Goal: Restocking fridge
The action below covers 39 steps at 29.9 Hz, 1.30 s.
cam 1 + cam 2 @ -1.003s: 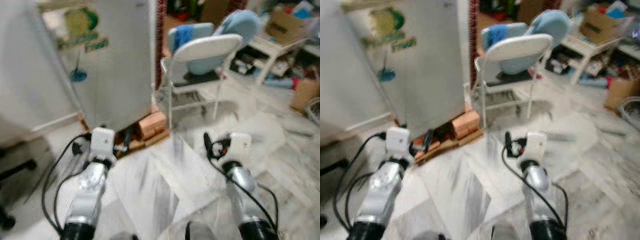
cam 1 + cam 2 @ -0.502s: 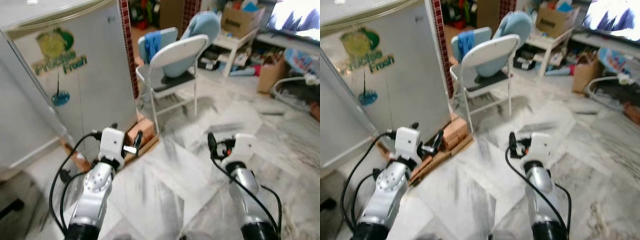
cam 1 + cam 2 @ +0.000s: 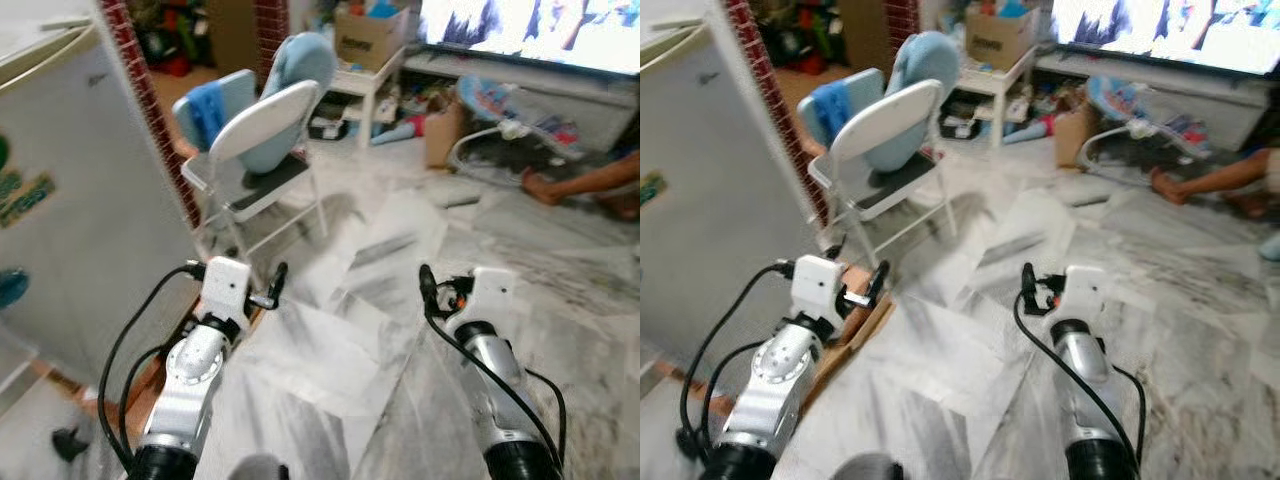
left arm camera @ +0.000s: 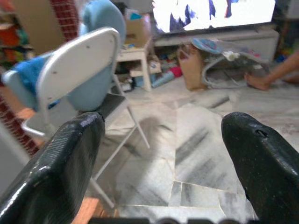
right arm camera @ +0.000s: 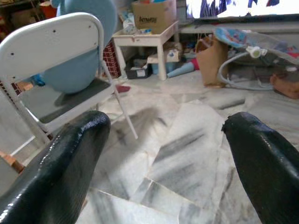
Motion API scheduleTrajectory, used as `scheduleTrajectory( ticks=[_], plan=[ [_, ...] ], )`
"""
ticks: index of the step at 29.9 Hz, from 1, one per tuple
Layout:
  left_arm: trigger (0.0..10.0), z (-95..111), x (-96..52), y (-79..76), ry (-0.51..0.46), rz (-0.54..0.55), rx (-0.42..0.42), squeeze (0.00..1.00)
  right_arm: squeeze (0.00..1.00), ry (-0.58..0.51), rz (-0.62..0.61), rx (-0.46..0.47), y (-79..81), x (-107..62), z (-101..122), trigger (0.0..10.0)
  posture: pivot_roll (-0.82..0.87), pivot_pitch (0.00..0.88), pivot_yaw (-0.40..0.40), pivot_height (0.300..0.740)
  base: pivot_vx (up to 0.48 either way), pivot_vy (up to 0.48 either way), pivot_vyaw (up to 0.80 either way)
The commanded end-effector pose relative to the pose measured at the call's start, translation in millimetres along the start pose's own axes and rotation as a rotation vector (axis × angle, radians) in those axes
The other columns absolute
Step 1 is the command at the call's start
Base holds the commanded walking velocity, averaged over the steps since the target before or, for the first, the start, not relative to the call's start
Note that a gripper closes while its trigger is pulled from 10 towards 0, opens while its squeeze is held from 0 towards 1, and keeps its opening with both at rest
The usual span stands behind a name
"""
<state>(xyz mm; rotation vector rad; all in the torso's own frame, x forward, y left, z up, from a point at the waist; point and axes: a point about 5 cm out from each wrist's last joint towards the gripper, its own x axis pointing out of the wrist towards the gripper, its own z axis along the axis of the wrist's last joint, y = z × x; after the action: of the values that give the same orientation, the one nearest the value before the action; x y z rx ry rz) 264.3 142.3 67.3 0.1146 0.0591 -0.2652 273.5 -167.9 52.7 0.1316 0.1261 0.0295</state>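
The grey-white fridge (image 3: 70,180) stands shut at the left edge of the head views, on wooden blocks. Both arms are held out low over the marble floor (image 3: 340,340), to the right of the fridge and apart from it. In its wrist view my left gripper (image 4: 163,140) is open, its two black fingers (image 4: 60,158) wide apart with nothing between them. My right gripper (image 5: 168,135) is open too and holds nothing. No food or drink item can be seen.
A white folding chair (image 3: 255,130) with blue cloth and a blue cushion stands just ahead, beside a red brick pillar (image 3: 150,110). Beyond are a small white table (image 3: 372,72), a cardboard box (image 3: 365,22), a television (image 3: 530,30), a baby bouncer (image 3: 500,105) and a person's leg (image 3: 585,180) on the floor.
The camera has swung to the right: the fridge has slid to the left edge, and the television and a person's leg have come into view. Both arms have swung along with the camera.
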Motion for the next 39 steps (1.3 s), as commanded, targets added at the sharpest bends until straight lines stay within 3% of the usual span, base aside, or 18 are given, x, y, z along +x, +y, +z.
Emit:
scheduleTrajectory(
  ticks=[1,3,11,14,23,39],
  plan=[
    [10.0,5,4.0,-4.1,-0.020,-0.012,-0.007,0.00,0.00,0.006,-0.029,-0.011,-9.3,-1.3,0,10.0,-0.06,0.000,0.038,0.740,0.480,0.000,-0.80],
    [10.0,4,4.9,2.0,0.003,0.059,-0.024,0.00,0.00,-0.001,-0.024,-0.016,-9.6,-1.0,1,10.0,-0.06,0.000,0.037,0.740,0.000,0.000,0.00],
    [10.0,-2,0.4,6.4,0.037,0.104,-0.002,0.00,0.00,-0.003,0.004,-0.018,-7.8,-1.9,2,10.0,-0.05,0.001,0.032,0.740,0.000,0.210,0.00],
    [10.0,-3,-0.3,4.7,0.042,0.102,0.001,0.00,0.00,-0.011,0.057,-0.023,-1.8,-2.6,3,10.0,-0.05,0.000,0.031,0.740,0.000,0.476,0.53],
    [10.0,-2,1.5,2.9,0.046,0.100,0.000,0.00,0.00,-0.016,0.042,-0.017,-2.7,-1.7,3,10.0,-0.05,0.001,0.033,0.740,0.000,0.470,0.76],
    [10.0,-1,4.0,0.3,0.060,0.062,-0.010,0.00,0.00,-0.021,0.011,-0.006,-3.3,1.6,4,10.0,-0.04,0.001,0.045,0.740,0.000,0.469,0.00]
  ],
)
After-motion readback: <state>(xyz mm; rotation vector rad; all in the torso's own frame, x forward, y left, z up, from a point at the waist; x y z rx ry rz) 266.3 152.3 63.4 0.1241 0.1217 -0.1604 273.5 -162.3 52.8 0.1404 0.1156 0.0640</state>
